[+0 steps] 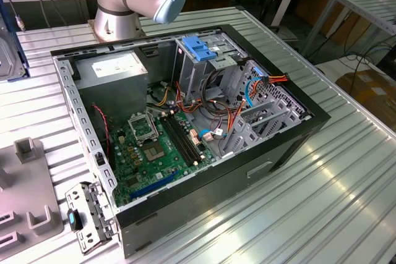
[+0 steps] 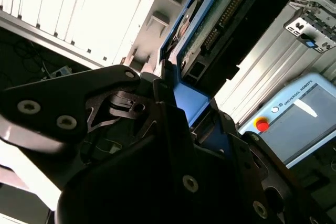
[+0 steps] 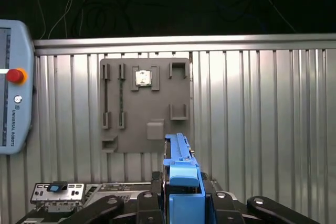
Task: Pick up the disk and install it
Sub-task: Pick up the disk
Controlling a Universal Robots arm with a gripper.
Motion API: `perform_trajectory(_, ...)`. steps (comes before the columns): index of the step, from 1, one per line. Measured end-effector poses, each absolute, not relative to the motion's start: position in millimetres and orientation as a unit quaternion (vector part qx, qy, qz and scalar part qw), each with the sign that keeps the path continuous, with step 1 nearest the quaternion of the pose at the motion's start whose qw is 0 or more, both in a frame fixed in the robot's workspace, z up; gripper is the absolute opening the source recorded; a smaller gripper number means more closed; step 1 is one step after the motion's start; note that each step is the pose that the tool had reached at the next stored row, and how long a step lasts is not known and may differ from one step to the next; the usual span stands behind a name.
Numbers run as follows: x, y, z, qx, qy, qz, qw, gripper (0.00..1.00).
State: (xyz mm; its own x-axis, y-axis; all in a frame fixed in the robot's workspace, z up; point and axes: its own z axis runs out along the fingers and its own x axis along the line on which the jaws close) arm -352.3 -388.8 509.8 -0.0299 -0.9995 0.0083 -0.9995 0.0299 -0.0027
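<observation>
Over the ribbed metal table [image 3: 262,129], we observe the black gripper [image 3: 182,203] clamped on the flat rectangular blue-framed disk [image 3: 177,156].

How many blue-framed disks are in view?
1. The disk is held in the gripper, jaws shut on its blue frame, seen in both wrist views. Others may be hidden inside the computer case in the exterior view.

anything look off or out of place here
Nothing spilled or damaged. One oddity: a metal bracket with a blue clip sits tilted outside the case, at its corner on the exterior view's left. The disk stands straight in the jaws.
</observation>
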Motion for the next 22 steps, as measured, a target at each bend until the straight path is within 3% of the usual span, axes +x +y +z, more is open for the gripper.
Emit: perform_trajectory(22,-319.4,-395.8,509.8,0.695,-0.719,0.003,0.003,0.37)
